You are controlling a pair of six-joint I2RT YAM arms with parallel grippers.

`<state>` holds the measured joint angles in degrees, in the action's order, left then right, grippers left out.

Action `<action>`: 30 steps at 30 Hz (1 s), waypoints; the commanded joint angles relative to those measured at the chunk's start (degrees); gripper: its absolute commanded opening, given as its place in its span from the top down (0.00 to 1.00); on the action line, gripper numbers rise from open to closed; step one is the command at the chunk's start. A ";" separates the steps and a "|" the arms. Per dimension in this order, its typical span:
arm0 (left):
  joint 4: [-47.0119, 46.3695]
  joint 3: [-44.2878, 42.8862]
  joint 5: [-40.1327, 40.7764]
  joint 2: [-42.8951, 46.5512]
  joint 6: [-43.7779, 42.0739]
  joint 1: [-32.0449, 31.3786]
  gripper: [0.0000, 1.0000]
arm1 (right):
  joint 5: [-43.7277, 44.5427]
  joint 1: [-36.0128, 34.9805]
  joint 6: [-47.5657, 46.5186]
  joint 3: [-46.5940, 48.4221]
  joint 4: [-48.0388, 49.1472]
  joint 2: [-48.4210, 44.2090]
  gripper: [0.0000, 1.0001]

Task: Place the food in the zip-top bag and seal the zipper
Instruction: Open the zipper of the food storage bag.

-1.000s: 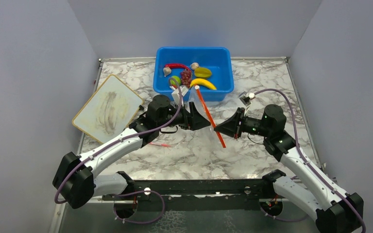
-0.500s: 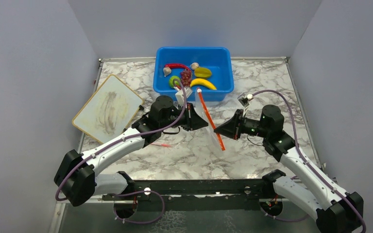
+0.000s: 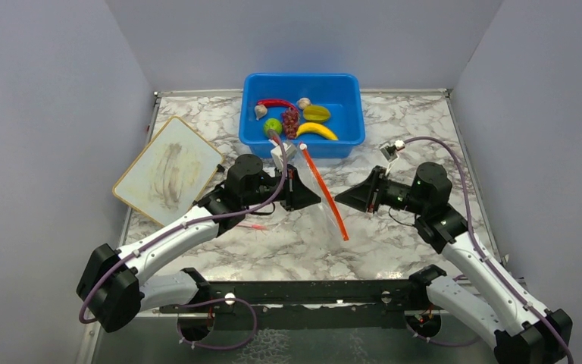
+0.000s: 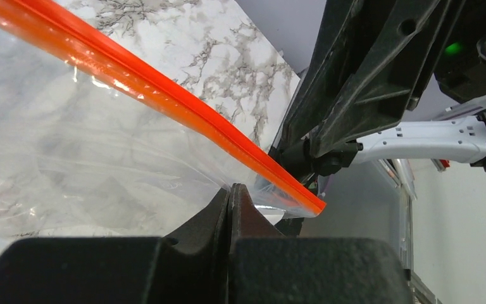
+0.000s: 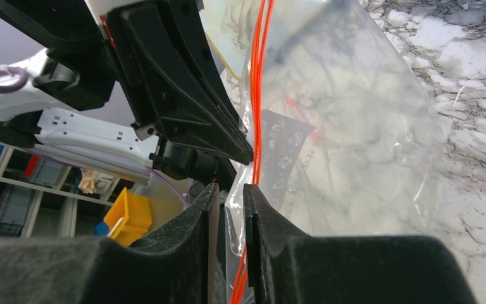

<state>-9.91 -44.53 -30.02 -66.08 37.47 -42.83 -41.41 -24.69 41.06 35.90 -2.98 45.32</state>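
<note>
1. The left gripper has its fingers pressed fully together on the clear film of the bag, just under the orange zipper.
2. The right gripper faces it from the other side. Its fingers stand almost together, leaving only a thin slot. Bag film and the orange strip show behind that slot, but it is not pinching the bag.
3. In the top view the two grippers meet tip to tip over the middle of the marble table, with the bag held up between them.
4. The zipper slants from a high end near the tub down to a low end nearer the arm bases. The clear film hangs loosely beside it.
5. Both wrist views show no food inside the bag.
6. The blue tub sits at the far side of the table, just beyond the bag.
7. In the tub lie a banana, a lime, a chili, grapes, a starfruit and two garlic bulbs.
8. A pale board lies flat on the left part of the table.
9. A thin red stick rests on the marble under the left arm.
</note>
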 commanded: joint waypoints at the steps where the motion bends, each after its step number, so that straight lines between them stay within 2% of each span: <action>1: -2.86 1.28 -4.24 1.18 -2.48 -0.06 1.00 | 0.76 -0.27 2.38 2.71 0.64 0.12 0.77; 6: -3.86 1.38 -6.13 0.88 -2.84 -0.06 1.00 | 0.38 -0.27 1.00 3.54 0.56 2.57 0.59; 9: -4.43 1.38 -7.10 0.94 -3.06 -0.15 1.00 | -1.06 -0.27 0.98 3.80 1.48 4.96 0.58; 13: -4.52 1.24 -7.83 1.35 -3.49 -0.30 1.00 | -2.90 -0.27 2.78 2.54 5.62 6.71 0.61; 21: -4.60 1.35 -8.56 0.88 -3.72 -0.46 1.00 | -7.75 -0.27 7.86 -0.54 15.18 9.28 0.73; 28: -4.99 2.39 -8.38 1.02 -4.25 -0.53 1.00 | -7.75 -0.27 8.38 -1.64 16.39 9.89 0.77; 30: -5.14 2.52 -8.38 1.05 -4.41 -0.50 1.00 | -8.44 -0.27 8.97 -2.04 17.35 10.12 0.87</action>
<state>-12.67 -42.85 -36.73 -66.00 34.52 -42.89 -47.44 -24.69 48.64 34.52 10.24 55.05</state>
